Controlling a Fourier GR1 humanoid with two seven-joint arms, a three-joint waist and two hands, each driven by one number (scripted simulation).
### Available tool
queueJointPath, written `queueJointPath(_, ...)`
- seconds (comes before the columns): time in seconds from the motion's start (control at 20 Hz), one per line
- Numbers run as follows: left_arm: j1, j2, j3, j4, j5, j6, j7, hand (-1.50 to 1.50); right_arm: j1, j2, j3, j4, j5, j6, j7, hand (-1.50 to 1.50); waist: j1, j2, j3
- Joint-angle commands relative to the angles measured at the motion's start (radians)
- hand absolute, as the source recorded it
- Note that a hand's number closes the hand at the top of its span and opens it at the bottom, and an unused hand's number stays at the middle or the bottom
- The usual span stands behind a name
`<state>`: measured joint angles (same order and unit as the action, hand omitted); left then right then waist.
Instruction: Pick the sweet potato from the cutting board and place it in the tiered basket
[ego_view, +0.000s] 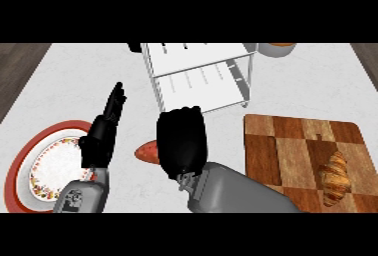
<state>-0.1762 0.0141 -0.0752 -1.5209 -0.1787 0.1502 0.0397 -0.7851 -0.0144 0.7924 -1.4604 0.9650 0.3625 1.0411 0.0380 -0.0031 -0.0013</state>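
Head view of the counter. The right hand (181, 142), at frame centre, is curled over the sweet potato (148, 152), grasping it; only the orange end of the tuber shows at the hand's left side, above the white counter (310, 90) between the plate and the cutting board. The left hand (103, 132), left of centre, is released, fingers straight and pointing toward the upper frame, over the edge of the red-rimmed floral plate (44, 165) at lower left. The white wire tiered basket (199, 75) stands at upper centre. The wooden cutting board (295, 145) at lower right carries a croissant (334, 177). A bowl-like vessel (279, 49) is cut by the upper edge
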Motion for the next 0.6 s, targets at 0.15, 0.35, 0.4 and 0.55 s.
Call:
queueJointPath(0.15, 0.014, -0.013, -0.019, -0.01, -0.019, 0.031, 0.004, 0.0, -0.239, 0.014, -0.107, -0.112, -0.121, 0.1, 0.265, 1.5, -0.017, -0.005, 0.0)
queueJointPath(0.35, 0.045, -0.009, -0.016, -0.01, -0.016, 0.023, -0.011, 0.0, -0.362, 0.013, -0.201, -0.133, -0.173, 0.193, 0.311, 1.5, -0.027, -0.01, -0.001)
queueJointPath(0.4, 0.039, -0.014, -0.029, -0.043, -0.011, 0.037, 0.016, 0.0, -0.36, 0.013, -0.226, -0.08, -0.169, 0.168, 0.283, 1.5, -0.025, -0.006, 0.0)
queueJointPath(0.55, 0.013, 0.01, 0.007, -0.024, 0.009, 0.004, 0.014, 0.0, -0.438, 0.013, -0.318, -0.044, -0.227, 0.13, 0.264, 1.5, -0.025, -0.002, 0.0)
